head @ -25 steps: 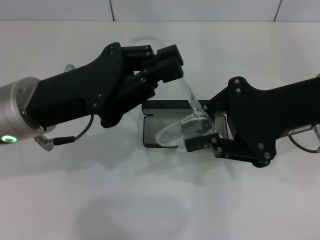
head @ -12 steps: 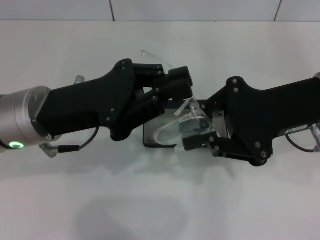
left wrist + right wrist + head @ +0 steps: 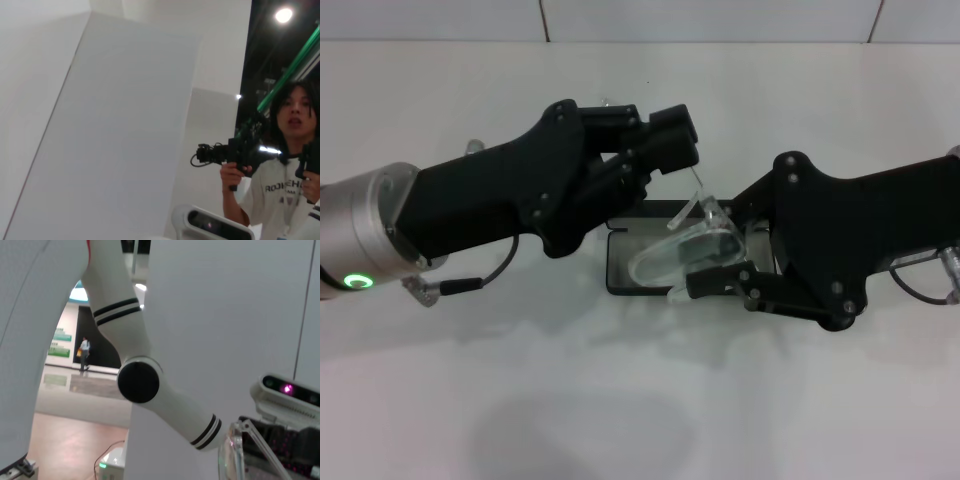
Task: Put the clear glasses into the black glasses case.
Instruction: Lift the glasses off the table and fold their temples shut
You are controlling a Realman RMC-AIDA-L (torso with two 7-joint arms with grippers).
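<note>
Left end effector (image 3: 665,135) lower, holding clear glasses (image 3: 685,250).

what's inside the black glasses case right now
The open black glasses case shows bare grey lining. The clear glasses sit over it, held by the right gripper; the case's right part is hidden.

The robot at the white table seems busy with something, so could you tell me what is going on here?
Both arms are working over the open black glasses case on the white table. The right claw holds the clear glasses by the lens, tilted just above the case's grey lining. The left claw is at the upper clear arm of the glasses, behind the case, apparently guiding it. The glasses are not yet lying inside the case.
</note>
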